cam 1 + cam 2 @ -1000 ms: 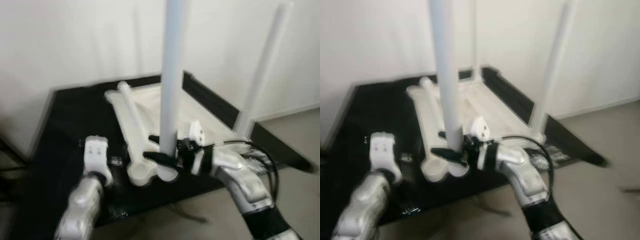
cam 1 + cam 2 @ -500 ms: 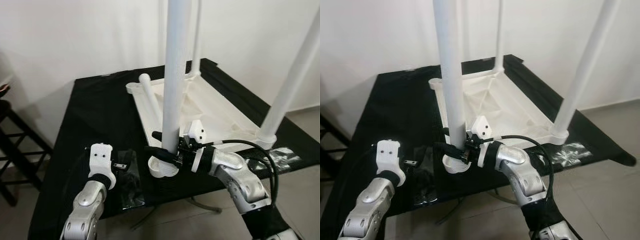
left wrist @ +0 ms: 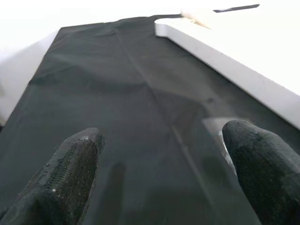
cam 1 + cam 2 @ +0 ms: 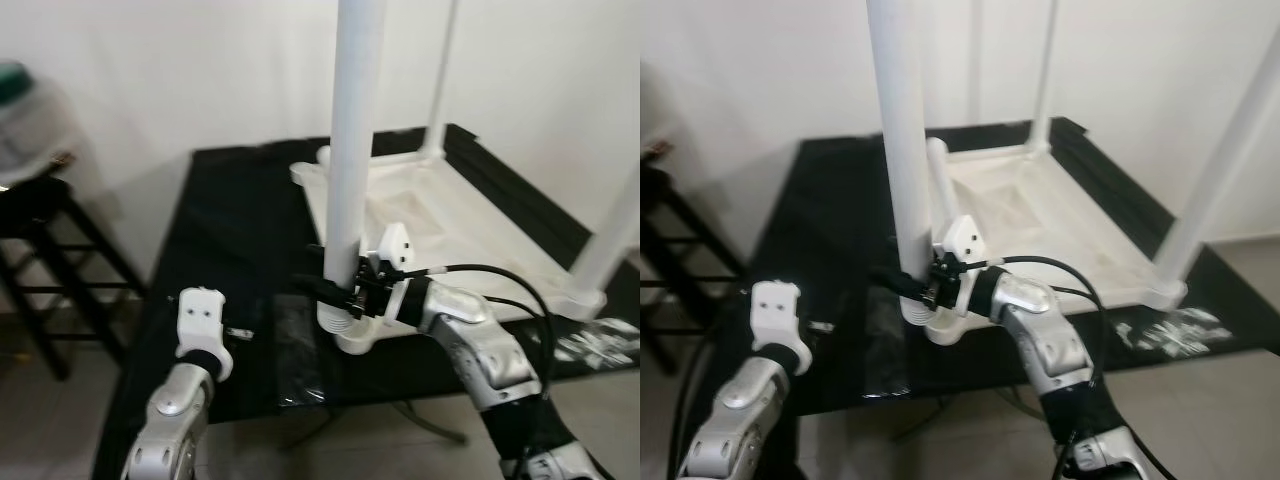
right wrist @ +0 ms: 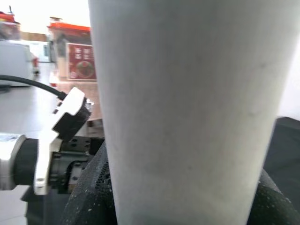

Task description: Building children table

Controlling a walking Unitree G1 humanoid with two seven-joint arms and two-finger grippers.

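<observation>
I see the white children's table top [image 4: 1070,215] lying upside down on a black cloth [image 4: 235,215] that covers a work surface. Two legs stand upright from its corners: a far leg [image 4: 1044,70] and a near-right leg [image 4: 1220,165].

The right gripper [image 4: 335,292] has its two black fingers closed around a third leg, low on the shaft, just above its free threaded end, which is beside the near-left corner socket [image 4: 352,335]. In the right wrist view the white leg [image 5: 187,108] stands close before the camera, with black finger pads [image 5: 89,192] pressed to either side of it.

A fourth white leg [image 4: 940,190] lies flat on the upturned top, just beyond the held leg, running toward the far side.

The left gripper [image 3: 164,154] hovers above the black cloth, left of the table top, holding nothing. In the left wrist view its fingertips [image 3: 77,159] stand wide apart, with the white edge of the top [image 3: 225,61] beyond them. A clear plastic wrapper [image 4: 300,345] lies on the cloth between the two arms.

A dark wooden stool [image 4: 55,270] stands at the far left, beside the surface.
</observation>
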